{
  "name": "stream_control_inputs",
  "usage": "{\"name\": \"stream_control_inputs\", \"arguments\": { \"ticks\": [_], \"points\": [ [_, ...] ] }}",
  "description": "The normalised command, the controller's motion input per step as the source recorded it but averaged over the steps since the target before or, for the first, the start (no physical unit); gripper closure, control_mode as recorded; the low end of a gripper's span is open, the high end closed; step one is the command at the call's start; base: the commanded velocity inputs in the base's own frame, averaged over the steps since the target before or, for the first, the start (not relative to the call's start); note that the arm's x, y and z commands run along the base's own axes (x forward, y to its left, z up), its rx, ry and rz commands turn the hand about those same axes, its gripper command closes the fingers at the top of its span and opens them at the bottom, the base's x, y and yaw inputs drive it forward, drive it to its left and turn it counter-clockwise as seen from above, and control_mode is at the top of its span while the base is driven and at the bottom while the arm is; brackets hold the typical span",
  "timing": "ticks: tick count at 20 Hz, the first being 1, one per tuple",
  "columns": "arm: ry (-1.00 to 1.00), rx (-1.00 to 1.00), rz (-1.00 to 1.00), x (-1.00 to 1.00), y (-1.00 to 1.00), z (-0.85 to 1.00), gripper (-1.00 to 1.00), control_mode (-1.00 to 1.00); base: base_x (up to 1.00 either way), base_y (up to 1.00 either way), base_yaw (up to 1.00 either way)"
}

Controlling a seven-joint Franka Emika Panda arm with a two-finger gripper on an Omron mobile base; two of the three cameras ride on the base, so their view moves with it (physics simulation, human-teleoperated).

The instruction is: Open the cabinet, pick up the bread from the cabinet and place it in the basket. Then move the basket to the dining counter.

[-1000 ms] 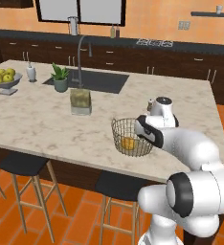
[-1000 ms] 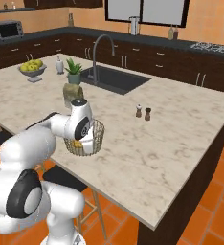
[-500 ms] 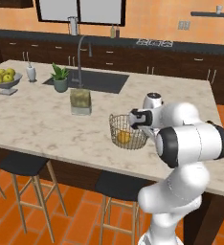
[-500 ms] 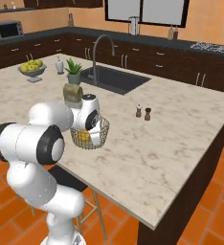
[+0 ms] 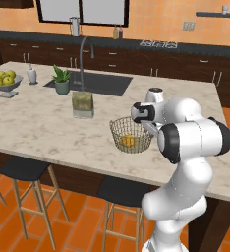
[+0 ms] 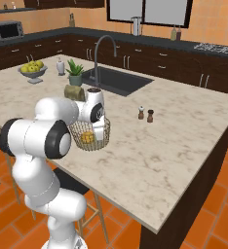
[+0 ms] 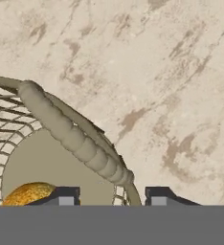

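Observation:
The pale gold wire basket (image 5: 130,133) (image 6: 90,138) stands on the beige marble dining counter (image 5: 38,123) (image 6: 160,141) near its front edge. The golden bread (image 5: 128,141) (image 6: 87,137) (image 7: 28,194) lies on the basket's tan floor. My gripper (image 5: 150,128) (image 6: 103,130) (image 7: 112,197) hangs over the basket's right rim. It is open, and the rim with its thick ribbed band (image 7: 61,124) passes between the two fingertips with space on both sides. The cabinet is out of view.
On the counter are a sink with a tall tap (image 5: 82,49), a potted plant (image 5: 62,79), a tan block (image 5: 82,104), a grey bowl of apples (image 5: 5,81) and two shakers (image 6: 145,114). Dark stools (image 5: 26,170) stand under the front edge.
The jaws have parted from the basket's rim. The arm has folded upward over the counter edge, while the basket and bread have moved a little back from that edge.

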Motion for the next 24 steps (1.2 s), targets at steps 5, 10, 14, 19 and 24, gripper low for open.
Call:
{"name": "stream_control_inputs", "arguments": {
  "ticks": [5, 10, 14, 19, 24],
  "points": [
    [-0.08, 0.0, 0.0, -0.14, 0.0, 0.44, -1.0, -1.0, 0.0, 0.0, 0.0],
    [0.0, 0.0, 0.0, -0.91, -0.01, 0.67, -1.0, -1.0, 0.0, 0.0, 0.0],
    [0.0, 0.0, 0.0, -1.0, 0.0, 0.67, -1.0, -1.0, 0.0, 0.0, 0.0],
    [-0.03, 0.0, 0.03, -1.0, 0.0, 0.63, -1.0, -1.0, 0.0, 0.0, 0.0],
    [-0.06, 0.0, 0.01, -1.0, 0.0, 0.57, -1.0, -1.0, 0.0, 0.0, 0.0]
  ]
}}
